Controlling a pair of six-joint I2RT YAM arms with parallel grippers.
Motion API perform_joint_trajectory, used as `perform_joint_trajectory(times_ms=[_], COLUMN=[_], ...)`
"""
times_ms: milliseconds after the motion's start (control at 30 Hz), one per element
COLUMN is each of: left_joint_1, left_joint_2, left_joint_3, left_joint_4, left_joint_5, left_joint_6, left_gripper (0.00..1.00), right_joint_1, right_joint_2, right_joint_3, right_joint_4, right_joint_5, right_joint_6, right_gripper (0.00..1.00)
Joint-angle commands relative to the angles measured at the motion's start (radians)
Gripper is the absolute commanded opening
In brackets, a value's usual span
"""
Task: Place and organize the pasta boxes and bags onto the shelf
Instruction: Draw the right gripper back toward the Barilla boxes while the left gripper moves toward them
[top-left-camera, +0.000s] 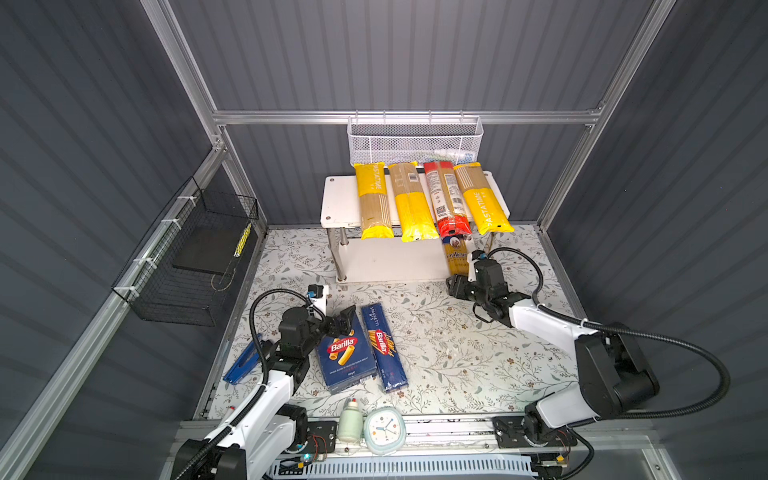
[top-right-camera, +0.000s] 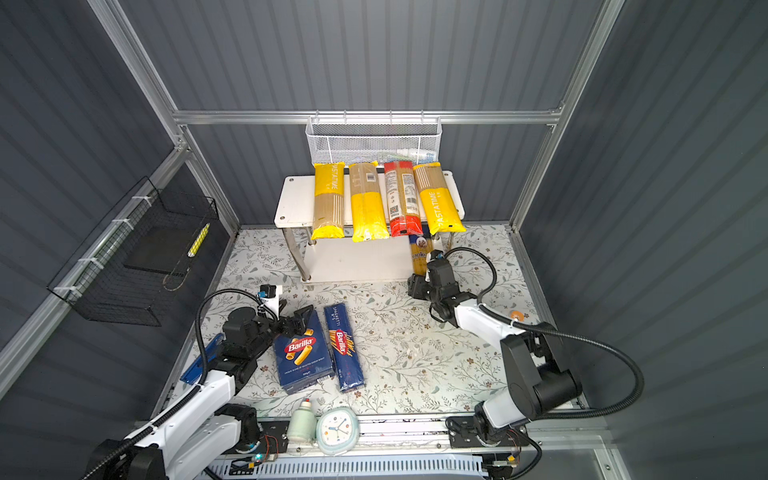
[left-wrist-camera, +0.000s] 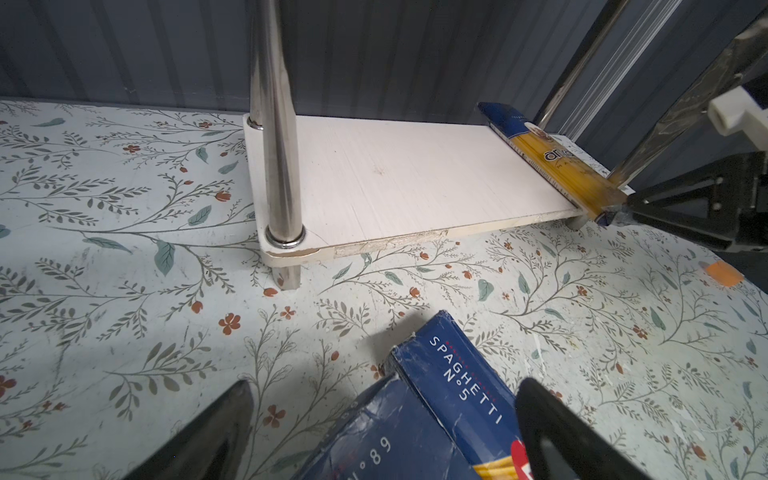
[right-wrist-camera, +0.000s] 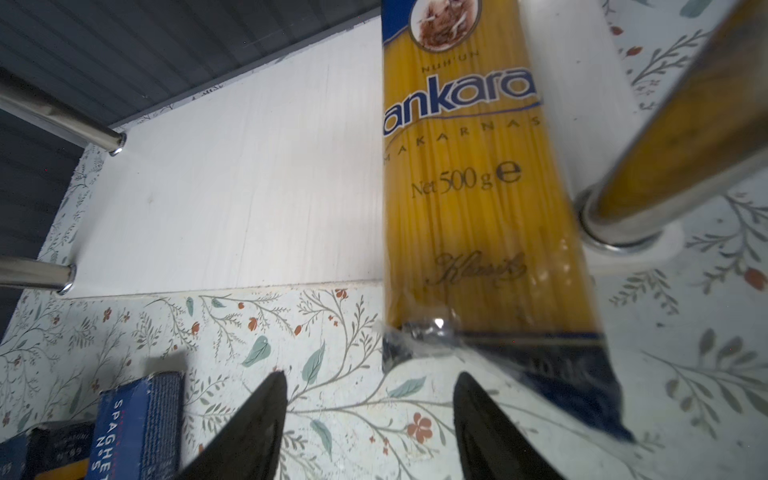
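– Ankara bag (right-wrist-camera: 478, 187): where?
– Lower shelf (right-wrist-camera: 228, 187), right side beside the leg (right-wrist-camera: 673, 137), end overhanging; probably saves room for spaghetti box (top-left-camera: 384, 349) and wide Barilla box (top-left-camera: 345, 357). My right fingers (right-wrist-camera: 262, 419) gape empty off its end, left fingers (left-wrist-camera: 557, 424) open over the boxes.

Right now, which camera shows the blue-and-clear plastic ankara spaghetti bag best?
The right wrist view: the blue-and-clear ankara spaghetti bag fills it, label readable, lying on the lower board of the white shelf. Both top views show only a short stretch below the upper board; the left wrist view shows it small.
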Motion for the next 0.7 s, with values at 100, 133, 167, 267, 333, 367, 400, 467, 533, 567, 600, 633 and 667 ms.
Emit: perform_joint_trajectory(times_ms=[100,133,167,267,333,367,400,467,533,567,600,633,667], left_joint_1=[-0.007,-0.007,-0.007,-0.007,-0.007,-0.007,-0.007,-0.007,-0.006,-0.007,-0.005,-0.006,-0.005], left_joint_2=[-0.007,-0.009,-0.013,-0.028,-0.026,-0.021,-0.016,-0.022,-0.029,-0.033,-0.033,-0.028,-0.016], left_joint_3=[0.008,0.008,0.007,0.0,0.002,0.006,0.008,0.007,0.006,0.004,0.006,0.009,0.016], left_joint_4=[-0.007,-0.007,-0.009,-0.012,-0.016,-0.019,-0.024,-0.03,-0.039,-0.042,-0.044,-0.048,-0.055], left_joint_5=[-0.015,-0.023,-0.028,-0.061,-0.088,-0.097,-0.101,-0.138,-0.192,-0.202,-0.209,-0.224,-0.245], left_joint_6=[0.002,0.001,-0.002,-0.013,-0.022,-0.026,-0.03,-0.041,-0.059,-0.062,-0.065,-0.069,-0.078], left_gripper=[0.99,0.99,0.99,0.99,0.99,0.99,0.99,0.99,0.99,0.99,0.99,0.99,0.99], right_joint_1=[0.052,0.067,0.089,0.125,0.169,0.206,0.242,0.296,0.328,0.345,0.361,0.373,0.386], right_joint_2=[-0.286,-0.319,-0.386,-0.468,-0.501,-0.525,-0.545,-0.569,-0.564,-0.552,-0.536,-0.516,-0.492], right_joint_3=[-0.152,-0.163,-0.173,-0.172,-0.147,-0.149,-0.157,-0.178,-0.199,-0.209,-0.218,-0.224,-0.228], right_joint_4=[-0.157,-0.204,-0.246,-0.341,-0.429,-0.438,-0.437,-0.422,-0.382,-0.359,-0.331,-0.301,-0.271], right_joint_5=[-0.002,0.007,0.018,-0.06,-0.047,-0.033,-0.015,0.017,0.004,-0.005,-0.013,-0.026,-0.041], right_joint_6=[0.037,0.045,0.055,0.073,0.074,0.07,0.068,0.065,0.044,0.031,0.021,0.011,0.001], right_gripper=[0.66,0.66,0.67,0.68,0.69,0.69,0.7,0.7,0.71,0.72,0.72,0.73,0.73])
